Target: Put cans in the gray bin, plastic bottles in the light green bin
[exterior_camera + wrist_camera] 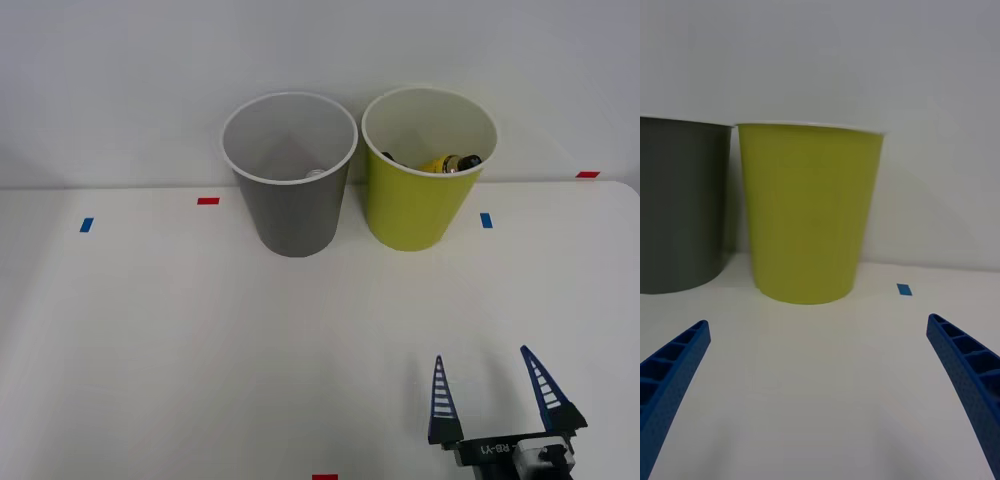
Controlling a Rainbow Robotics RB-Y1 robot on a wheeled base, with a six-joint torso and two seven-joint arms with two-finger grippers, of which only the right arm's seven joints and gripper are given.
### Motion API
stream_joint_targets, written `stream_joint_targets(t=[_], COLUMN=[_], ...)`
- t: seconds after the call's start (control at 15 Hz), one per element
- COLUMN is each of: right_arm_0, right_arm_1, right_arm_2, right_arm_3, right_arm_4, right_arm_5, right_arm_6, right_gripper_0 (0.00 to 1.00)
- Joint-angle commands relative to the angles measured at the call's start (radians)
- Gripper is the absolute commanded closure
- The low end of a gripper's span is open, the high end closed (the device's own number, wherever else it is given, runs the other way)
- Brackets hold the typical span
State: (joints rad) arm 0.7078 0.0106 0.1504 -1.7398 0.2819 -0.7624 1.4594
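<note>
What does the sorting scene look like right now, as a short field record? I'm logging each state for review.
gray bin: upright on the table, robot's left of the green one; a small pale item shows inside, unclear what
light green bin: upright beside it, holding a plastic bottle
right gripper: open, holds nothing, low over the table in front of the light green bin
tape marks: blue and red, scattered on the table

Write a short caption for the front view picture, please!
Open end effector moves near gray bin and light green bin holding a yellow bottle.

Front view looks down; wrist view sits low, both facing the light green bin (418, 205) (809, 217)
</note>
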Motion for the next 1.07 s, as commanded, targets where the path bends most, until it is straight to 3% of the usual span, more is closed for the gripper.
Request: stream_joint_targets(t=[0.07,0.33,0.47,0.8,1.07], right_arm_0=[0.010,0.042,0.062,0.018,0.036], right_arm_1=[-0.021,0.007,0.007,0.007,-0.018], right_arm_2=[-0.028,-0.032,-0.025,-0.083,-0.026], right_arm_3=[0.012,0.012,0.025,0.190,0.192], right_arm_4=[0.039,0.106,0.115,0.115,0.063], right_arm_5=[-0.009,-0.009,-0.029,-0.204,-0.204], right_arm_6=[-0.005,-0.039,-0.125,-0.315,-0.390], right_gripper_0=[0.00,0.00,0.00,0.00,0.00])
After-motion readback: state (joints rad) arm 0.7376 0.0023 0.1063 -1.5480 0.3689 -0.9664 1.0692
